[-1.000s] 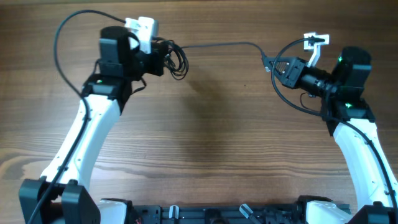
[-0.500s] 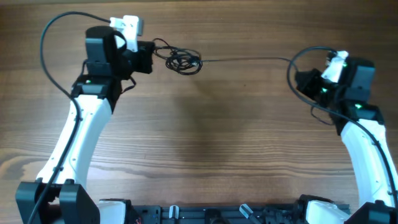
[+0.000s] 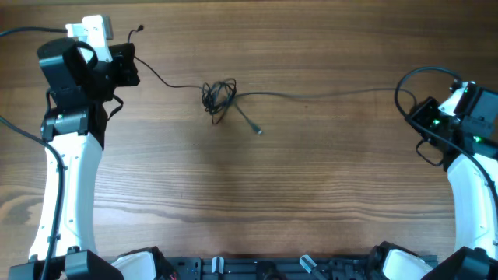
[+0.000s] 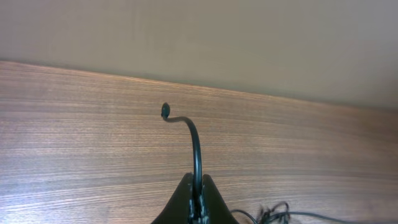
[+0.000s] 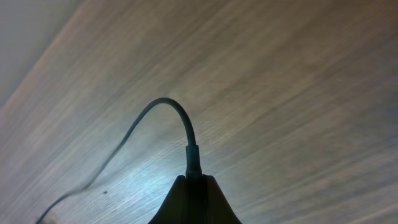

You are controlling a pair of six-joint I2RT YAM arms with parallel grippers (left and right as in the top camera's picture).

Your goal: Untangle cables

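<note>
Knot-loosening stage, I'd say. Left end effector (image 4: pixel 196 190) at 10 o'clock and right end effector (image 5: pixel 194 180) at 3 are each pinched shut on an end of the cables (image 3: pixel 219 95), which are bunched near 12. Next move probably needs a regrasp right at that tangle. Wood-grain bench (image 3: pixel 311 179), plain beige wall (image 4: pixel 249 37) behind.

Where the cables (image 3: pixel 219 98) bunch, their crossings are too small to trace.
</note>
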